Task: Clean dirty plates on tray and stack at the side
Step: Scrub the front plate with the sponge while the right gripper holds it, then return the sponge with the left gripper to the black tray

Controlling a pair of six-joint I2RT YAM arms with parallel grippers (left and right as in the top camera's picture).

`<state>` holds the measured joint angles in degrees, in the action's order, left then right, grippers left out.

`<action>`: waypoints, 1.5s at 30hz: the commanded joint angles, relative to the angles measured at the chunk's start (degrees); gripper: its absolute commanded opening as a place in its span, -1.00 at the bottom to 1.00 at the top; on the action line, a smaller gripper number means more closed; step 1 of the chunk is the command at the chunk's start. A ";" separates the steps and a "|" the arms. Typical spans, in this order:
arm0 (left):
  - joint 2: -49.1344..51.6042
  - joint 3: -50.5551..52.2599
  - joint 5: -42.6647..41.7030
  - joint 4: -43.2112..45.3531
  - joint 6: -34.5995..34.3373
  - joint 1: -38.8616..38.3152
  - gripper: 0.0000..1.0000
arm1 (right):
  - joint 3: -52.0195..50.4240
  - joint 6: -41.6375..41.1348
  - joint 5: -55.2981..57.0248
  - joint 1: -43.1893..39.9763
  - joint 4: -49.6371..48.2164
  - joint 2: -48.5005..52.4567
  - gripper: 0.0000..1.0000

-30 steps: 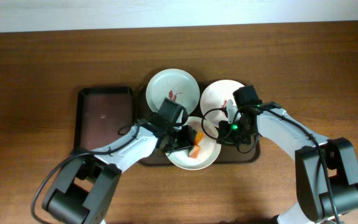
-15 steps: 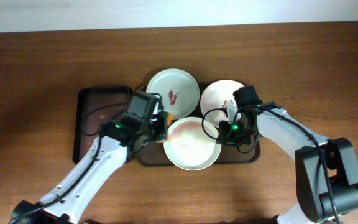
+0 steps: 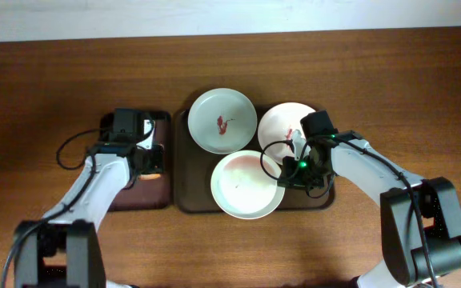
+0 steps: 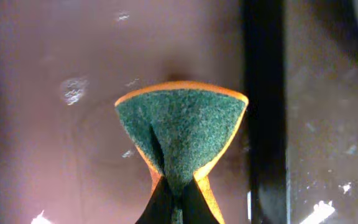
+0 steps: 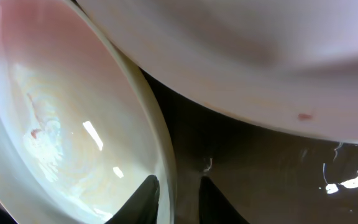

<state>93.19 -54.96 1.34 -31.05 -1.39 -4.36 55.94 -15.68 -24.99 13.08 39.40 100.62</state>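
Three white plates lie on the large brown tray (image 3: 184, 202). The back left plate (image 3: 222, 120) and the back right plate (image 3: 282, 124) each have a red smear. The front plate (image 3: 242, 188) looks wiped, with a faint pink film. My right gripper (image 3: 289, 170) is part open at the front plate's right rim. In the right wrist view the fingers (image 5: 176, 196) straddle that rim (image 5: 61, 124), with the back right plate (image 5: 260, 50) above. My left gripper (image 3: 146, 156) is shut on a green and orange sponge (image 4: 179, 130) above the smaller tray.
The smaller, narrower dark tray (image 3: 154, 192) lies just left of the large tray, and its wet floor (image 4: 55, 93) fills the left wrist view. Bare wood-grain tabletop (image 3: 390, 88) surrounds both trays. A black cable loops by the right wrist.
My left gripper has carried the sponge off the front plate and leftwards to over the smaller tray. The front plate is now uncovered. The right arm has not moved.
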 commanded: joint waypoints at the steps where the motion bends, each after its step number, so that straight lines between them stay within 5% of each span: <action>1: 4.22 0.48 -4.61 1.95 6.25 0.02 -1.00 | 0.55 0.17 -0.07 0.13 0.70 0.15 -0.56; 8: -4.70 -2.03 -7.23 -0.37 1.99 0.02 -1.00 | 0.55 0.17 -0.07 0.13 0.72 0.15 -0.60; 11: -9.05 -2.10 -21.09 -0.72 -1.11 -0.55 -1.00 | 0.52 0.15 -0.07 0.13 0.79 0.15 -0.61; 16: -6.71 -2.10 -25.18 0.96 -15.43 -8.94 -1.00 | 0.55 0.15 -0.07 0.13 0.87 0.15 -0.64; 25: 4.52 -2.10 -28.30 12.31 -29.49 -25.00 -1.00 | 0.55 0.17 -0.07 0.13 0.87 0.15 -0.66; 29: 8.15 -2.10 -28.06 13.40 -30.32 -27.91 -1.00 | 0.52 0.17 -0.07 0.13 0.87 0.15 -0.67; 36: 8.24 -2.10 -13.53 6.78 -29.79 -27.85 -1.00 | 0.55 0.15 -0.07 0.13 0.87 0.15 -0.68; 45: -1.11 -2.84 -6.88 3.96 -23.76 -27.17 -1.00 | 0.55 0.15 -0.07 0.13 0.92 0.15 -0.69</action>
<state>97.43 -56.90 -9.61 -27.05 -29.02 -32.23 55.94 -15.81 -25.19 13.08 40.25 100.64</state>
